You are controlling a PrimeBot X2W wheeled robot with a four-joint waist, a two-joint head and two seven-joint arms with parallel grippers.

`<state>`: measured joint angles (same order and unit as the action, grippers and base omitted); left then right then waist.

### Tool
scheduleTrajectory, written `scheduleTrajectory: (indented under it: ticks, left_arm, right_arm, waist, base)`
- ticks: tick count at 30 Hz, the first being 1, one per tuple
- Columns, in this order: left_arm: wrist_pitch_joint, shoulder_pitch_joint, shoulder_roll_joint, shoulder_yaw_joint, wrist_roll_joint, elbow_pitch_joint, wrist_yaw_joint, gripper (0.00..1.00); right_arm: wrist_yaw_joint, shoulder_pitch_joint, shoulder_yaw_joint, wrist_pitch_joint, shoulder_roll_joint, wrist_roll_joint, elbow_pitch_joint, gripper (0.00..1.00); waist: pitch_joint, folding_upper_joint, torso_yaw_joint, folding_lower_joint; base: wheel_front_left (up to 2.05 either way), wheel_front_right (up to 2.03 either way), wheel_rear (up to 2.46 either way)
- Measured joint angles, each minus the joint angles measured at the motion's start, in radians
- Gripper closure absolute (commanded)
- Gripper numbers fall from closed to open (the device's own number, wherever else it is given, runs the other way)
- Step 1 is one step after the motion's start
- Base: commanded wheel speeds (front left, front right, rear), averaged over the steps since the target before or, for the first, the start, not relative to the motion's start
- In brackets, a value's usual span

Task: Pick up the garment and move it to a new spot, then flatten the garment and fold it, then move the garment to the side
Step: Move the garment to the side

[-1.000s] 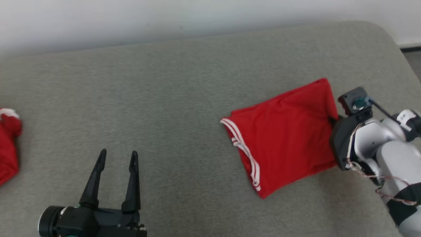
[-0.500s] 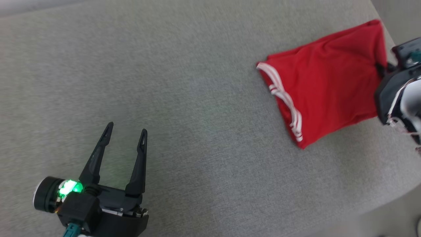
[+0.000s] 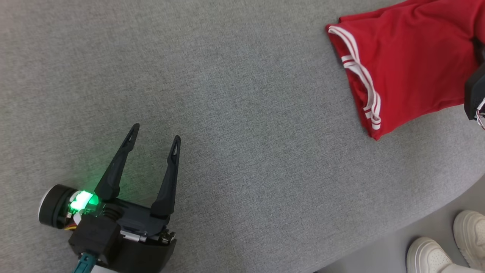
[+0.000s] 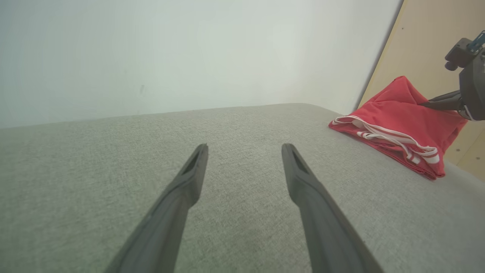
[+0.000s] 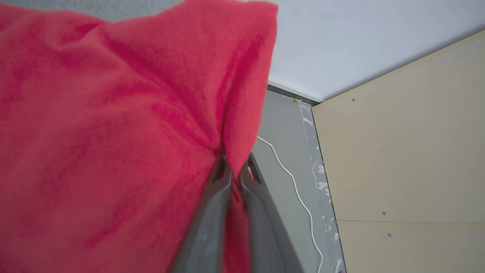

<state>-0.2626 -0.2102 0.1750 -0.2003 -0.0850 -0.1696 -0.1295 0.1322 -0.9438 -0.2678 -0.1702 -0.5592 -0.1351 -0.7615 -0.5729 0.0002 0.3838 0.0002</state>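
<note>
Left hand (image 3: 155,132): lower left of head view, fingers spread apart, nothing between them, over bare grey surface (image 3: 257,125). Green indicator (image 3: 81,200) lit at wrist. Person's white shoes (image 3: 432,254) on floor (image 3: 428,223) beside surface's near right edge. Red garment (image 3: 413,57): folded, white-striped hem toward left hand, lying far right on surface. Right hand (image 5: 235,165): fingers closed on garment's right edge, fabric pinched between them.
</note>
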Motion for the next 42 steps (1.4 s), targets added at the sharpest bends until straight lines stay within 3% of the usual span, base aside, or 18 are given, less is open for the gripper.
scheduleTrajectory:
  ticks: [1,2,3,11,19,28,42]
  left_arm:
    - [0.000,0.000,0.000,-0.002,0.000,0.000,0.000,0.00]
    - [0.000,-0.002,0.001,-0.004,0.000,0.000,0.000,0.00]
    - [0.000,-0.005,0.001,-0.006,0.000,0.000,0.000,0.00]
    - [0.000,-0.015,-0.017,-0.001,-0.005,0.016,-0.001,0.00]
    - [0.000,0.043,-0.061,0.030,-0.027,0.074,0.008,0.00]
    - [0.000,0.176,-0.098,0.107,-0.060,0.198,0.035,0.00]
    - [0.000,0.267,-0.113,0.217,-0.094,0.330,0.040,0.00]
  right_arm:
    - [0.000,-0.001,0.005,0.008,0.001,0.007,-0.007,1.00]
    - [0.000,-0.002,0.010,0.015,0.002,0.011,-0.016,0.70]
    - [0.000,-0.003,0.015,0.026,0.003,0.018,-0.024,0.00]
    - [0.000,-0.004,0.040,0.095,0.032,0.042,-0.060,0.00]
    - [0.000,0.060,0.002,0.140,0.051,0.034,-0.055,0.00]
    - [0.000,0.216,-0.037,0.200,0.116,-0.025,0.037,0.00]
    - [0.000,0.566,0.050,0.319,0.201,-0.111,0.233,0.00]
  waist:
    - [-0.006,0.0000,0.002,0.0000]
    - [-0.011,0.0000,0.004,0.0000]
    - [-0.013,0.0000,0.004,0.0000]
    - [0.027,-0.0001,-0.012,-0.0001]
    - [0.132,-0.0002,-0.056,-0.0003]
    - [0.287,-0.0003,-0.131,-0.0004]
    - [0.507,-0.0005,-0.270,-0.0006]
  base:
    - [0.00,0.00,0.00]
    - [0.00,0.00,0.00]
    - [0.00,0.00,0.00]
    - [0.00,0.00,0.00]
    - [0.00,0.00,0.00]
    - [0.00,0.00,0.00]
    - [0.00,0.00,0.00]
